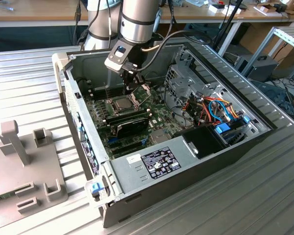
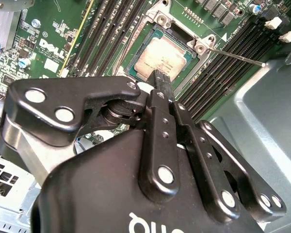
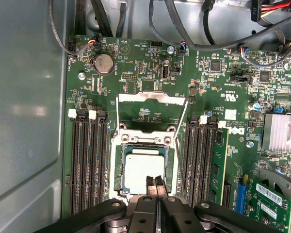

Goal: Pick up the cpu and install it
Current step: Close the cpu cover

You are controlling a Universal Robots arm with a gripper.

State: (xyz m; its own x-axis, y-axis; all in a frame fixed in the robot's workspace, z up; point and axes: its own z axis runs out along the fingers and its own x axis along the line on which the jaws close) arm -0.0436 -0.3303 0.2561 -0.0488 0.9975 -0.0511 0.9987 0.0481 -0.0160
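Note:
The cpu [image 3: 140, 167], a flat square chip with a silvery-grey top, lies flat in the motherboard socket [image 3: 120, 167]; it shows too in the second wrist view [image 2: 155, 57] and the exterior view [image 1: 123, 103]. The socket's hinged metal frame [image 3: 153, 98] stands folded back, open. My gripper [image 3: 155, 183] hangs just above one edge of the cpu, its two black fingers pressed together with nothing between them. The same shut fingertips show in the second wrist view [image 2: 161, 78] and inside the case in the exterior view [image 1: 132, 88].
The open computer case [image 1: 235, 147] lies on a ribbed metal table. Rows of memory slots [image 3: 87, 165] flank the socket on both sides. The thin socket lever [image 2: 237, 56] sticks out sideways. Cables [image 1: 215, 110] and a drive cage [image 1: 179, 81] fill the exterior view's right part of the case.

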